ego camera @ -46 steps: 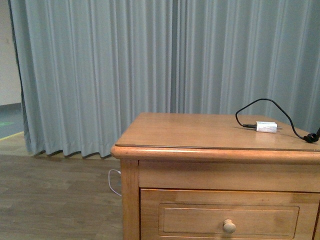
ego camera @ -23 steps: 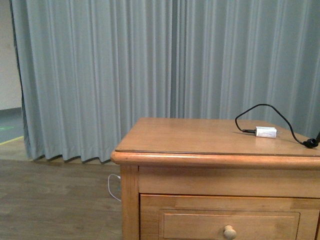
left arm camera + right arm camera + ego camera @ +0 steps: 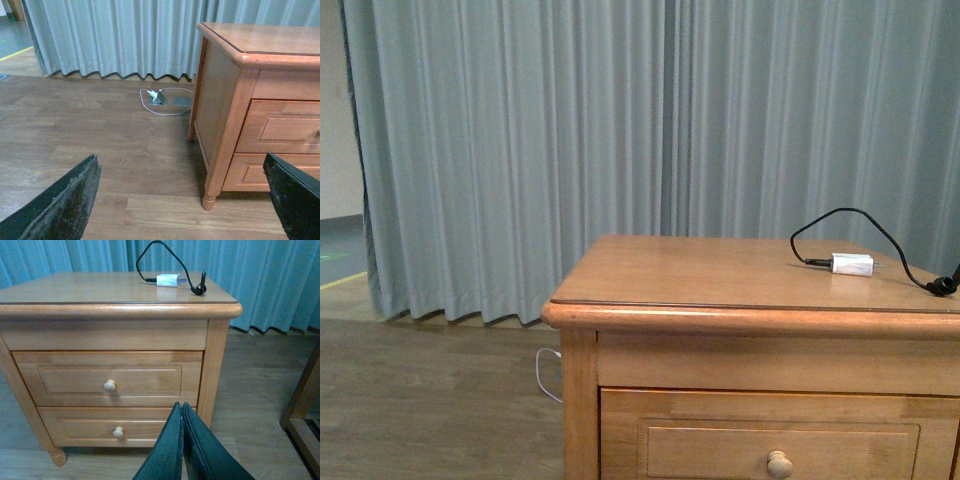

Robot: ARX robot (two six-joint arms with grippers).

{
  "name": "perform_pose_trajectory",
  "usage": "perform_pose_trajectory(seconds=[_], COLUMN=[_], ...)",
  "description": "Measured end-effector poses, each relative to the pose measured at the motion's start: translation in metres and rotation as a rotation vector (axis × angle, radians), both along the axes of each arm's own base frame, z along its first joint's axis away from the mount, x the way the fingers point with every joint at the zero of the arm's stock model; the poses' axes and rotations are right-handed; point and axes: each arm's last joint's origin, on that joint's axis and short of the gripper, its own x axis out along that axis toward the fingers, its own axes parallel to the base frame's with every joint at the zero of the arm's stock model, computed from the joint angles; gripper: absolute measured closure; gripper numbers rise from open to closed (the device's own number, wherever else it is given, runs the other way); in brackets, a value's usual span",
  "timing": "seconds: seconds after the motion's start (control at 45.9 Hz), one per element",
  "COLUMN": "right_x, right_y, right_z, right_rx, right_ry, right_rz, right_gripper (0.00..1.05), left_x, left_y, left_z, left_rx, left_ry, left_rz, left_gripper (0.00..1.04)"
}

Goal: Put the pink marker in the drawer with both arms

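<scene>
Drawer (image 3: 109,380) is fully pushed in at the top of the cabinet (image 3: 117,315), knob (image 3: 109,386) facing out; pink marker isn't visible in any view. Left gripper (image 3: 182,200) has its fingers spread wide over the wood floor (image 3: 100,130) beside the cabinet; right gripper (image 3: 182,412) has its fingers pressed together, holding nothing, in front of the lower drawer (image 3: 117,429). White charger (image 3: 851,264) with black cable (image 3: 840,217) sits on the cabinet top.

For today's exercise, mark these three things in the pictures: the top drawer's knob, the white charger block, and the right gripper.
top drawer's knob (image 3: 109,386), right wrist view, on its round wooden face.
white charger block (image 3: 851,264), front view, on its side face.
right gripper (image 3: 182,412), right wrist view, where the closed fingertips meet.
</scene>
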Motion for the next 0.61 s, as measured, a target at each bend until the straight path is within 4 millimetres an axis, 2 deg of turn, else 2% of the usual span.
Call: perform_pose_trajectory(seconds=[0.435, 0.609], right_x=[-0.01, -0.021], right_y=[0.0, 0.0], right_z=[0.0, -0.002], right_rx=[0.0, 0.0], right_ry=[-0.005, -0.004], right_rz=[0.0, 0.0], right_gripper=[1.03, 1.03], left_x=[0.0, 0.0], left_y=[0.0, 0.0], left_z=[0.0, 0.0], left_rx=[0.0, 0.0], left_ry=[0.001, 0.0], left_rz=[0.0, 0.0], left_gripper=[0.06, 0.06])
